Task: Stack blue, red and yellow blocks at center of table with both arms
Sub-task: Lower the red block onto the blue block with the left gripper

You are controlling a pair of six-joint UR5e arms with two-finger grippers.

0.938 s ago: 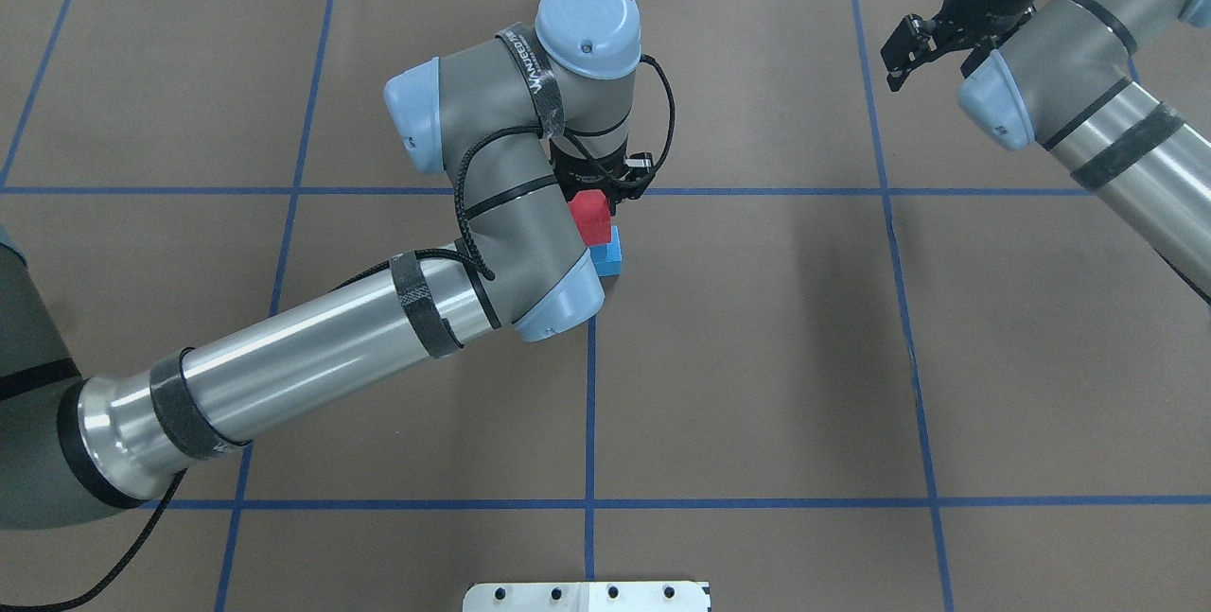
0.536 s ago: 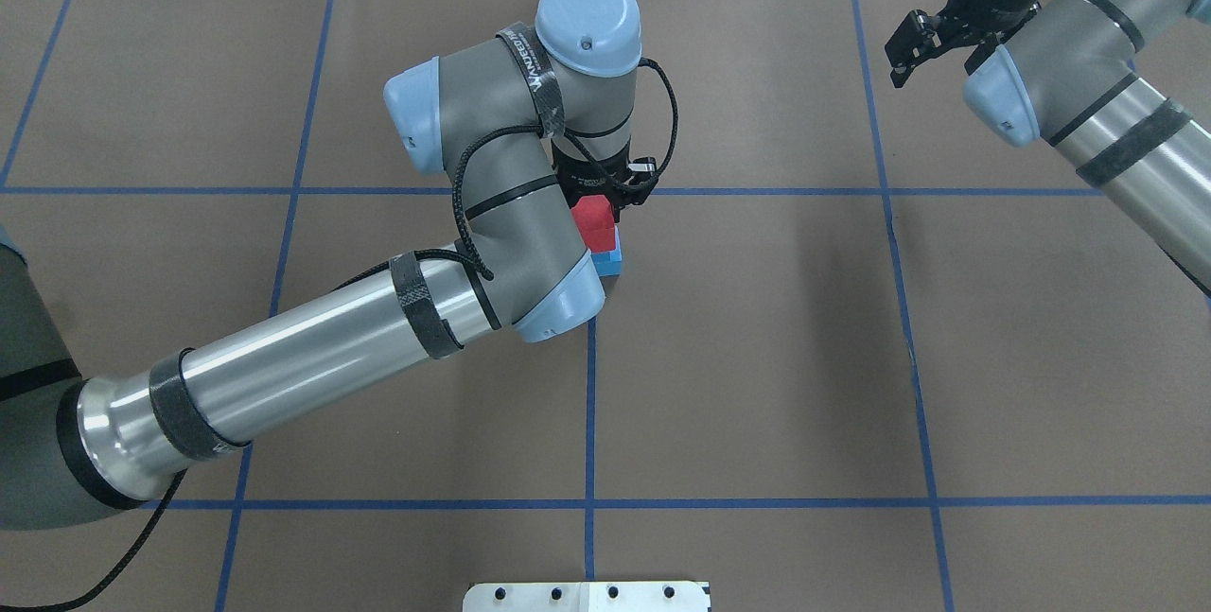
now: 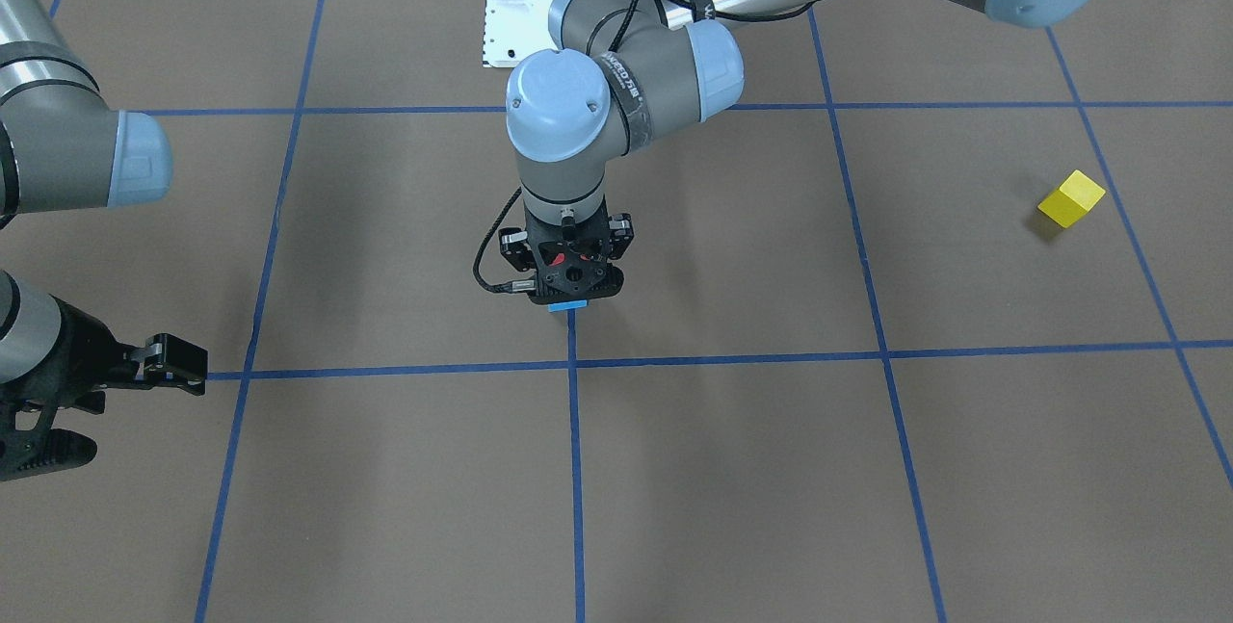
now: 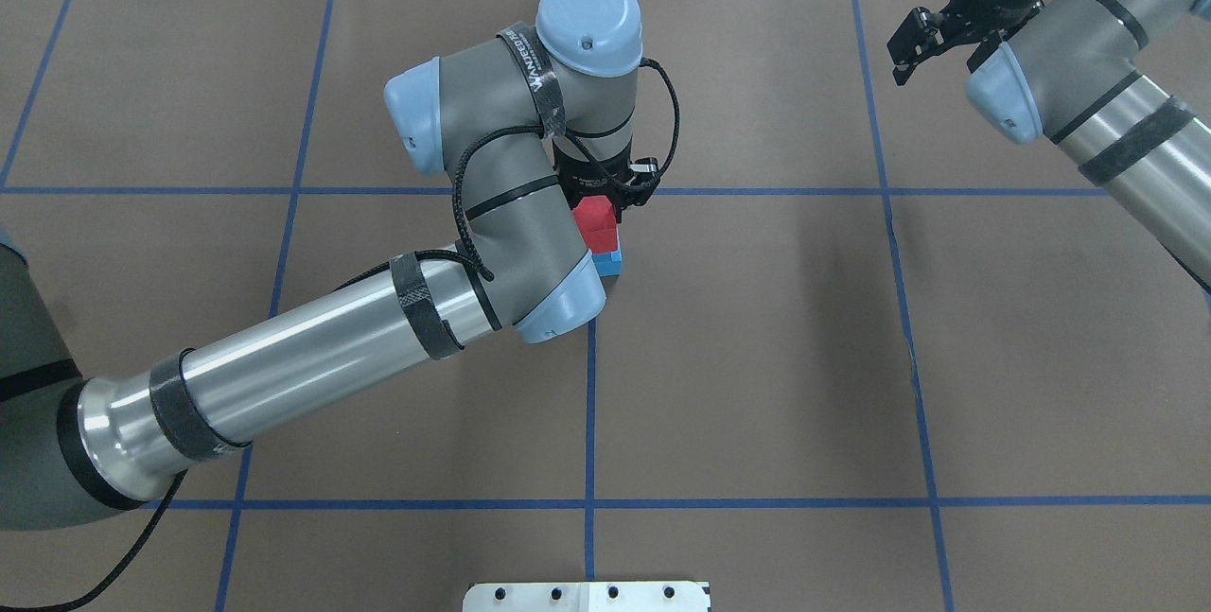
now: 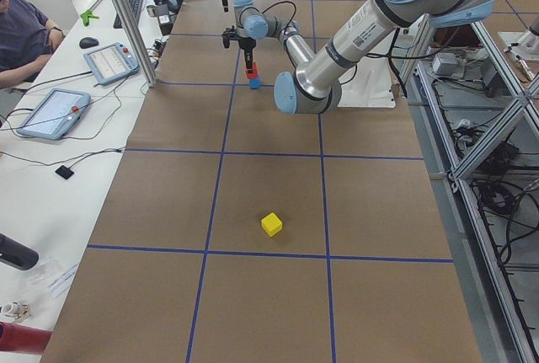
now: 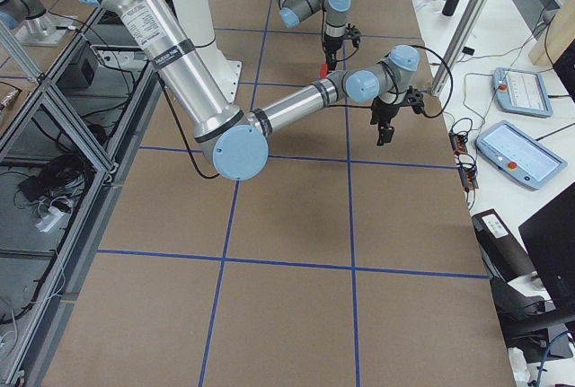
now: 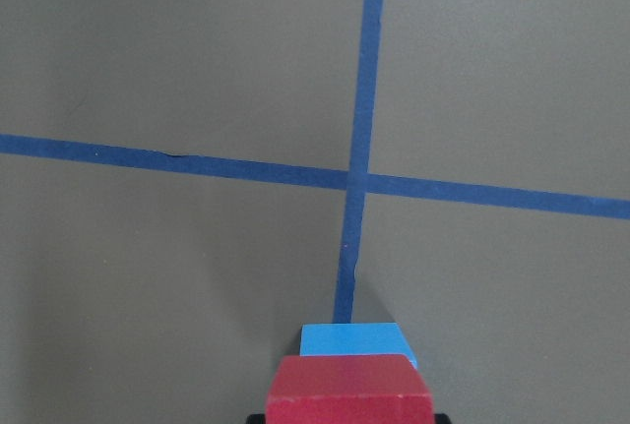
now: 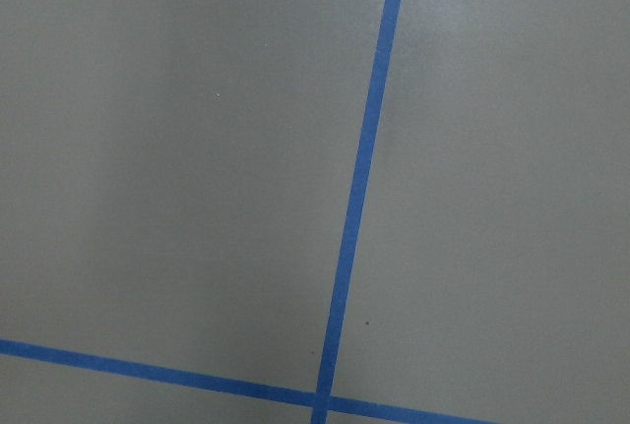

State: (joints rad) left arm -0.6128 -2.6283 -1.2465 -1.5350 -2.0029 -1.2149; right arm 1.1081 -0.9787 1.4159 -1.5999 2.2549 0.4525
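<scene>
My left gripper (image 4: 600,207) is shut on the red block (image 4: 596,218) and holds it straight over the blue block (image 4: 611,262), near the table's centre tape crossing. In the left wrist view the red block (image 7: 349,390) covers most of the blue block (image 7: 352,338); I cannot tell whether they touch. The yellow block (image 3: 1070,198) lies alone on the robot's left side, also in the exterior left view (image 5: 271,224), and is hidden in the overhead view. My right gripper (image 4: 906,49) is open and empty, raised at the table's far right.
Blue tape lines (image 4: 589,404) divide the brown table cover. The white robot base plate (image 4: 587,596) is at the near edge. A side bench with tablets (image 5: 52,110) and an operator runs along the table's far side.
My left gripper has brought the red block slightly further over the blue block, which now shows less. My right arm has drifted slightly forward and to the right.
</scene>
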